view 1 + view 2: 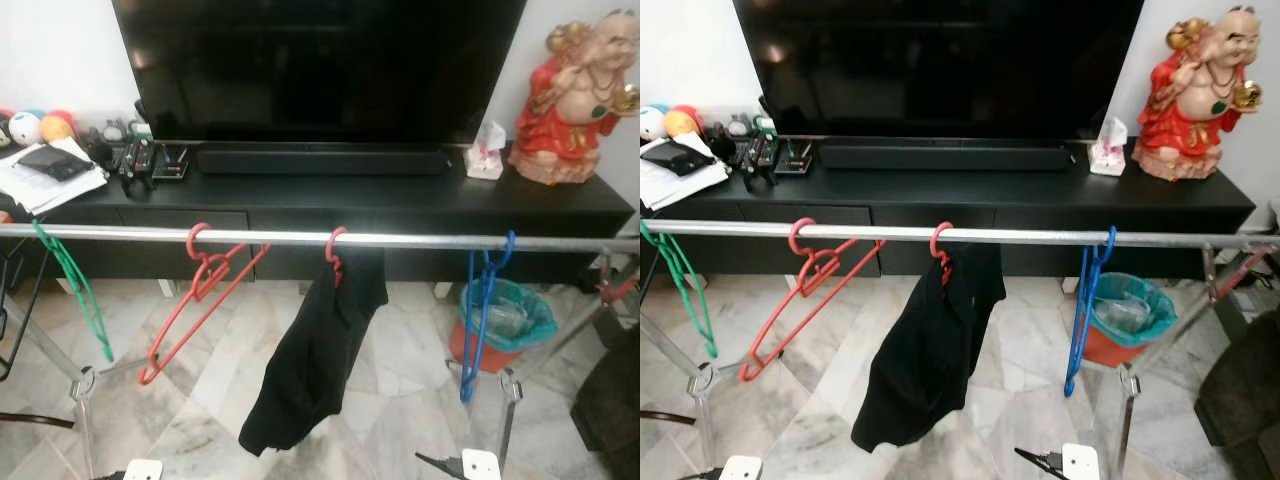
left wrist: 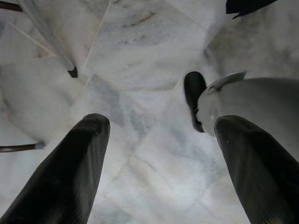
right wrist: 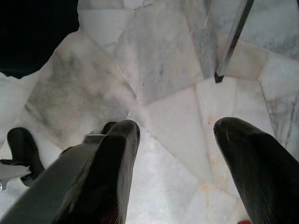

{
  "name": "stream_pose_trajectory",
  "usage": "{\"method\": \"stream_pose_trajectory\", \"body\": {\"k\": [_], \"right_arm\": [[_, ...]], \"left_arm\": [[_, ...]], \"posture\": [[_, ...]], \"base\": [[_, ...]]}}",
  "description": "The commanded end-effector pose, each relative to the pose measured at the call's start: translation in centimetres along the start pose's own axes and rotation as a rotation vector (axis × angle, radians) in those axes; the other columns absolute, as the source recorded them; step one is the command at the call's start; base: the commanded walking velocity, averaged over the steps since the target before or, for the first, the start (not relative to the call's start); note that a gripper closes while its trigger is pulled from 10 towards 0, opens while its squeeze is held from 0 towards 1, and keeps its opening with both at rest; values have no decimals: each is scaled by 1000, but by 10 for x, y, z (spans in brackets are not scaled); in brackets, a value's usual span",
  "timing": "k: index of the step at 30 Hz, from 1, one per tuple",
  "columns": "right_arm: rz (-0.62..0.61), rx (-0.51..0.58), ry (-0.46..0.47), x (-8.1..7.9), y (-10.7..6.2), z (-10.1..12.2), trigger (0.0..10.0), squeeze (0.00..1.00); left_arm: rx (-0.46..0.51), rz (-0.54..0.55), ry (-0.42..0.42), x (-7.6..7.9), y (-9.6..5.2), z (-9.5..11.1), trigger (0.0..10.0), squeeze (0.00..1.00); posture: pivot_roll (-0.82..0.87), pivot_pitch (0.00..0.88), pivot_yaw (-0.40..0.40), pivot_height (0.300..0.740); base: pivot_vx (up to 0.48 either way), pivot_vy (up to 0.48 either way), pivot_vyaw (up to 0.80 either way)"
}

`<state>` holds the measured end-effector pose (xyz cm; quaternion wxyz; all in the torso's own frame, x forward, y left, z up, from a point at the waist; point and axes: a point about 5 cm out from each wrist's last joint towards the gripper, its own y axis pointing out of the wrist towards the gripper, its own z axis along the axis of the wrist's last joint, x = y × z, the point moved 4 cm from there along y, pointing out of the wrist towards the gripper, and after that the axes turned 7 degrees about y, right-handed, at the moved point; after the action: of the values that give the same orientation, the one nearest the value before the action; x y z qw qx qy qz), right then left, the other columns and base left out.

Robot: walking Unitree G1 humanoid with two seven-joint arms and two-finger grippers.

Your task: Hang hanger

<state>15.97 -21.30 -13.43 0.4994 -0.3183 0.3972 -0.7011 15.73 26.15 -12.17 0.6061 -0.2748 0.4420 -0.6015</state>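
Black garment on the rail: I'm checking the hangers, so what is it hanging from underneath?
A red hook over the metal rail shows above the black garment. The rest of that hanger is covered by the cloth.

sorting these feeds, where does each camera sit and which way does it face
Left eye: head, forward and down at the rail with hangers.
Right eye: the same scene, shifted sideways; both share the black garment.
Left wrist: down at marble floor past the open left gripper.
Right wrist: same floor, past the open right gripper.
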Motion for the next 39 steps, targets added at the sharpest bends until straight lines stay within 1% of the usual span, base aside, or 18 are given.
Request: {"method": "stream_pose_trajectory", "body": {"k": [1, 39], "right_arm": [[1, 2, -2, -1, 0, 0, 10000, 0], [4, 5, -2, -2, 0, 2, 10000, 0]], "left_arm": [[-19, -5, 18, -1, -1, -4, 10000, 0], [-18, -9, 21, -1, 0, -3, 10000, 0]], "posture": [[-88, 0, -27, 732], [-85, 0, -29, 732]], "base": [[-270, 0, 0], [-271, 0, 0]]}}
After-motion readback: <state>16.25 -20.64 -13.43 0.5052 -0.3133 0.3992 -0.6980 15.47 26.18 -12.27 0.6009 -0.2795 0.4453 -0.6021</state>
